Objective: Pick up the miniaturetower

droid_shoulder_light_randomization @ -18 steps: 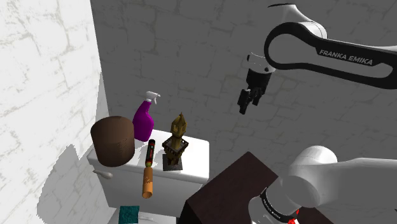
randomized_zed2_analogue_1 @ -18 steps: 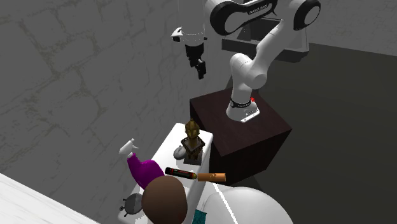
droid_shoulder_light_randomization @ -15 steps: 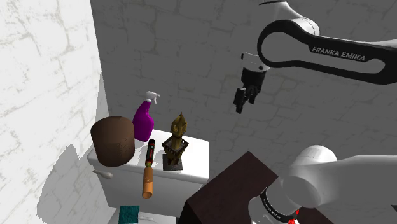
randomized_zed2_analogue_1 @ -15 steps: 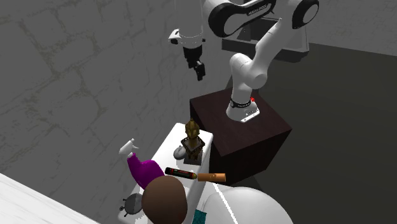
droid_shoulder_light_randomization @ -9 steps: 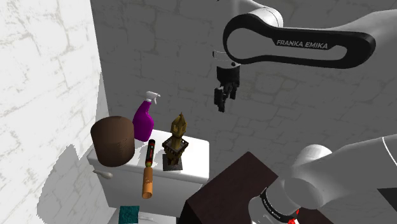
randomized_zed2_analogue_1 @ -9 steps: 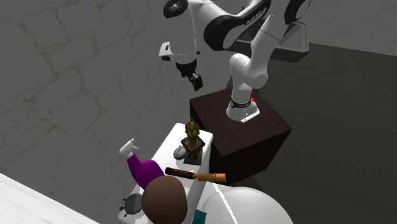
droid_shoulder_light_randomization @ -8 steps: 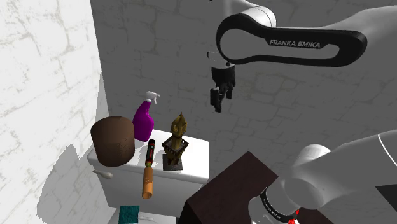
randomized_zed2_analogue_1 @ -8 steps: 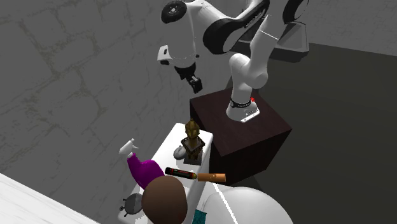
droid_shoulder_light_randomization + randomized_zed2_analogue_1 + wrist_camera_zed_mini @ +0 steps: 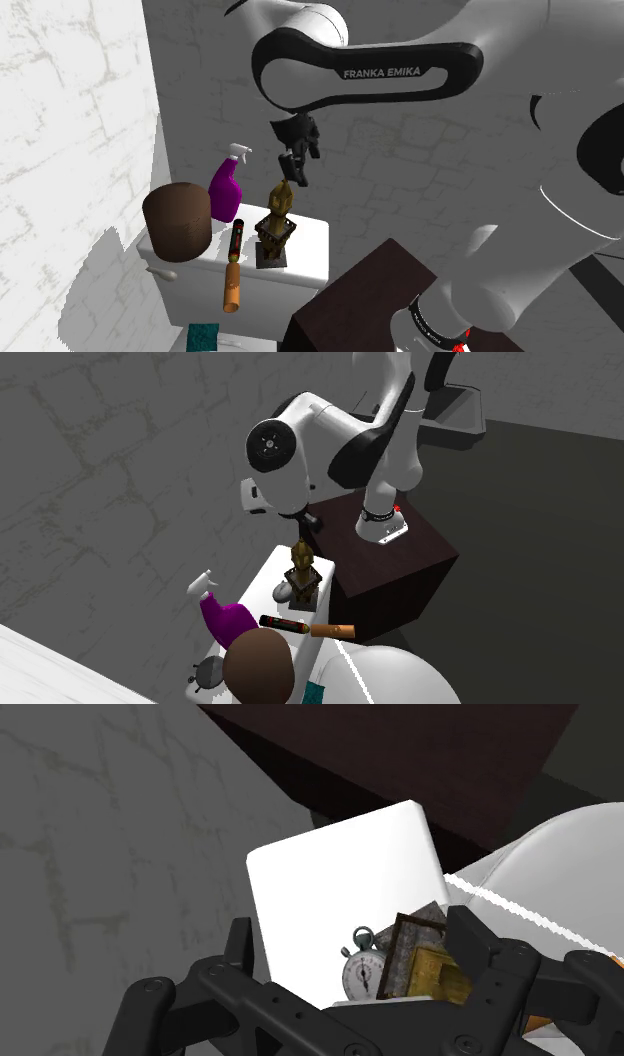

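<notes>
Arm (image 9: 380, 75): white, arched high over the toilet tank, its wrist pointing down.
Wall (image 9: 420, 170): grey stone, rising straight behind the tank's back edge; a white wall stands at the shoulder view's left.
Stand (image 9: 420, 562): dark box, its corner just beside the tank's end.
Toilet tank (image 9: 312, 250): white flat top with rounded corners; a bare strip lies between the tower and the end nearest the stand.
Brown cylinder (image 9: 177, 220): upright at the tank's far end, at the edge.
Spray bottle (image 9: 225, 190): purple, upright by the wall, next to the cylinder.
Miniature tower (image 9: 278, 215): golden-brown, upright on a dark square base, mid-tank, open air on the side toward the stand.
Tool (image 9: 297, 172): fingers spread, just above the tower's tip, gripping nothing; in the wrist view the tower sits between them.
Dark stick (image 9: 236, 240): lies beside the tower, reaching the front edge.
Orange tube (image 9: 232, 290): in line with the stick, overhanging the front edge.
Stopwatch (image 9: 363, 974): just beside the tower's base.
</notes>
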You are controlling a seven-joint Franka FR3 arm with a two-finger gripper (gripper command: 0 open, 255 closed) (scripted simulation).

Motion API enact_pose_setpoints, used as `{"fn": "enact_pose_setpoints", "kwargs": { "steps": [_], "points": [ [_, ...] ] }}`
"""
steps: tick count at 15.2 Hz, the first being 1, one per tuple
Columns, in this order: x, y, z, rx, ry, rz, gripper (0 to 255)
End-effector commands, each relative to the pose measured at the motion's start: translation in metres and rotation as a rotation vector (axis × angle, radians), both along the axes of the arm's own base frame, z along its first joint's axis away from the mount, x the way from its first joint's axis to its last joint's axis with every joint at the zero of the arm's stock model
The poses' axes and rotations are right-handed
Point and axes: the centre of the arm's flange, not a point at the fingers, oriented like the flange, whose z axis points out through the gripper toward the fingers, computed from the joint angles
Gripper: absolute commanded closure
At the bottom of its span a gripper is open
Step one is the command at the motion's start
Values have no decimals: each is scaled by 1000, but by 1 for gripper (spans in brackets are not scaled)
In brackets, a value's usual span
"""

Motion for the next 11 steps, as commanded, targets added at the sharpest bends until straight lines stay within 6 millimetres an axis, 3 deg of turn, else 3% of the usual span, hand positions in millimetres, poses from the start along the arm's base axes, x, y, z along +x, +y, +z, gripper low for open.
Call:
{"fn": "enact_pose_setpoints", "kwargs": {
  "steps": [1, 4, 5, 11],
  "points": [
    [5, 30, -7, -32, 34, 60, 0],
    [11, 77, -24, -79, 83, 148, 0],
    [12, 83, -26, -86, 91, 161, 0],
    [12, 83, -58, -86, 91, 161, 0]
  ]
}}
